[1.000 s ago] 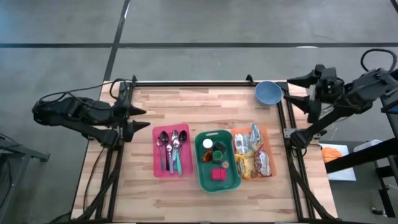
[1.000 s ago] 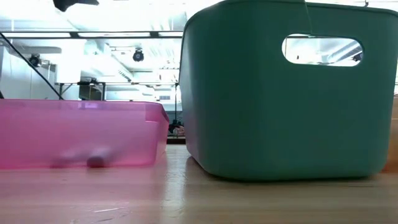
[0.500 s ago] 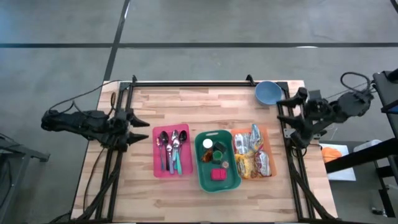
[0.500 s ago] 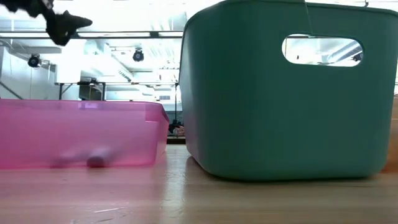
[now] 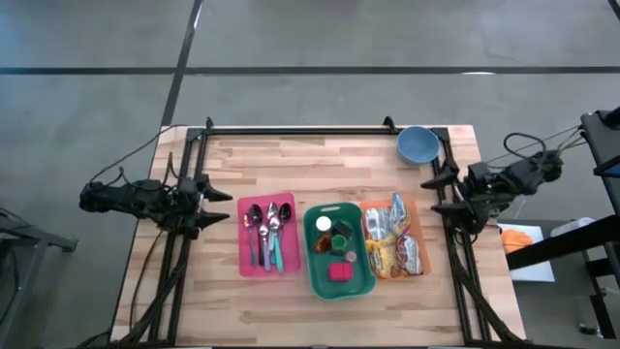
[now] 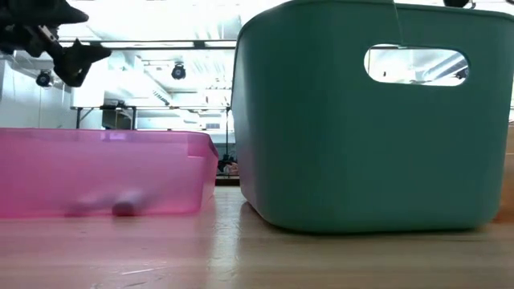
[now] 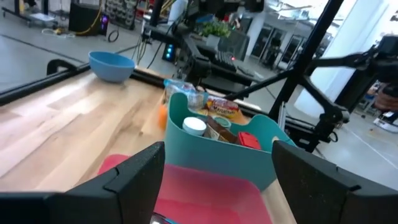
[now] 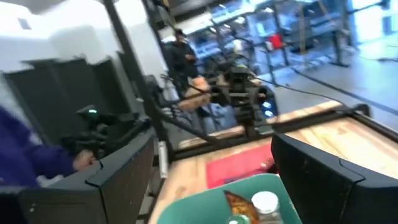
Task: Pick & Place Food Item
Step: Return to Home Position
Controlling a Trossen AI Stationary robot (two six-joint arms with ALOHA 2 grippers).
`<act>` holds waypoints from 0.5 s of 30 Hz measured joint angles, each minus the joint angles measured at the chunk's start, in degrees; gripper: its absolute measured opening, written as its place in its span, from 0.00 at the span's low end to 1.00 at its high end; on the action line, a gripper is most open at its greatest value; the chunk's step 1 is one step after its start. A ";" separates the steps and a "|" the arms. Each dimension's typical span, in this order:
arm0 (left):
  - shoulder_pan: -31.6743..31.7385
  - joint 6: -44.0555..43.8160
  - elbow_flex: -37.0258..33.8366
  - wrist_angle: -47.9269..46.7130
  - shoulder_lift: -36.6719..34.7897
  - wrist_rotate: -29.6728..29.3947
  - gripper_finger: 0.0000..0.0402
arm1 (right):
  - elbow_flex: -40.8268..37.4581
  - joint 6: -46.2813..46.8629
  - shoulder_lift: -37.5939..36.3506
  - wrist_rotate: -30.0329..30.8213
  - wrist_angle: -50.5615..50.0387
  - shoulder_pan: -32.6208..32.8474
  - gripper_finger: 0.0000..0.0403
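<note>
Poised at the desk's (image 5: 320, 165) left edge, left pincer (image 5: 225, 205) with fingers apart; at the right edge, right pincer (image 5: 432, 195) likewise apart. Lying in the pink bin (image 5: 245, 244), spoons (image 5: 266, 229), just beside the green bin (image 5: 310, 260) holding food items.

grey concrete floor (image 5: 339, 34) surrounds the wooden table (image 5: 291, 165); bright ceiling lights (image 6: 161, 16) beyond.

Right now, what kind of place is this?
Probably a robotics lab or workshop: a wooden table in a black metal frame on a bare grey floor, with bright ceiling lights beyond.
</note>
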 joint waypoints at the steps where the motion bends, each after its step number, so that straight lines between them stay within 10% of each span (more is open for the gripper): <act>1: 0.00 0.07 -0.49 -0.10 -0.90 -0.01 0.74 | -1.49 -0.06 -1.39 -0.78 0.54 0.00 0.79; 15: 0.00 0.97 -5.76 4.62 -0.85 5.82 0.74 | -24.89 -3.23 -13.70 -13.93 25.45 0.00 0.79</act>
